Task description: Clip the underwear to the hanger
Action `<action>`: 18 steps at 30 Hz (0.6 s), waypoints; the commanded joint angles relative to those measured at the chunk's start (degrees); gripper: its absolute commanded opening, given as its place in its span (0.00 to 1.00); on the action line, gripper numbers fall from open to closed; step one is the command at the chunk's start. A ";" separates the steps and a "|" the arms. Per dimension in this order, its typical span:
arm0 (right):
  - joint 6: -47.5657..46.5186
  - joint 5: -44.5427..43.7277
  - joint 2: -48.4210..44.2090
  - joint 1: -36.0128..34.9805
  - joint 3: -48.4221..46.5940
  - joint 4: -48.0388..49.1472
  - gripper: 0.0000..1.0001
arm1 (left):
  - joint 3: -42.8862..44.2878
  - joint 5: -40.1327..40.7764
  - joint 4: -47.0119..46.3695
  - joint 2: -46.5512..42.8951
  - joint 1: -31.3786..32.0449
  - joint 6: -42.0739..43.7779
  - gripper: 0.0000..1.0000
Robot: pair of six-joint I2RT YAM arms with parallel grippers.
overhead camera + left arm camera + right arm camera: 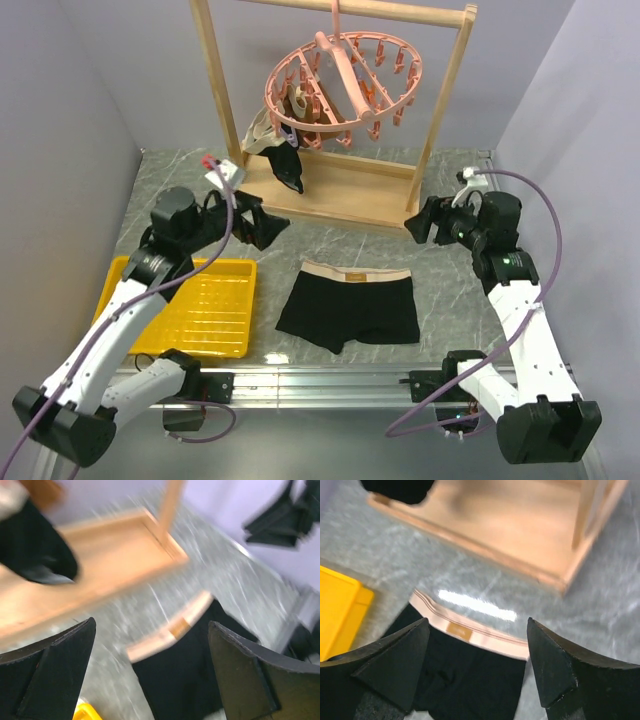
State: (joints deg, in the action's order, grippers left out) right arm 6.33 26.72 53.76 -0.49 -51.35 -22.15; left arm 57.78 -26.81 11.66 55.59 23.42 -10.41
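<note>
Black soft-fabric boxer briefs [348, 312] with wide tan-pink waistband, spread flat on grey marbled table [445, 300] before light wooden rack [340, 195], unheld. Left gripper [151, 625] and right gripper [478, 622] with jaws wide apart, empty. Left wrist view motion-blurred. Salmon-pink plastic oval peg hanger [345, 80] partly hidden by another dark garment [285, 165].

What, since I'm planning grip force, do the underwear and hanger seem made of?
The underwear: soft matte black fabric, lying limp; its waistband looks like smoother tan-pink elastic. The hanger: probably moulded plastic, salmon-pink, faintly glossy, with thin, rigid-looking parts.
</note>
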 commanded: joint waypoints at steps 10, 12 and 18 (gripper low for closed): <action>9.15 8.00 1.52 -8.00 -0.94 32.06 0.94 | 11.13 15.64 -11.20 10.06 -1.89 -11.90 0.85; 4.86 5.64 3.18 -12.49 -1.99 32.08 0.93 | 11.74 17.04 -14.11 11.37 -1.89 -14.45 0.83; -3.50 0.62 8.90 -23.67 -4.80 35.95 0.91 | 12.01 21.80 -19.91 14.27 -2.24 -17.97 0.71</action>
State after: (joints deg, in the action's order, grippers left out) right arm 8.82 31.48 60.34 -21.28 -53.12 7.42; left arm 67.31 -8.10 -1.39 69.30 21.54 -25.26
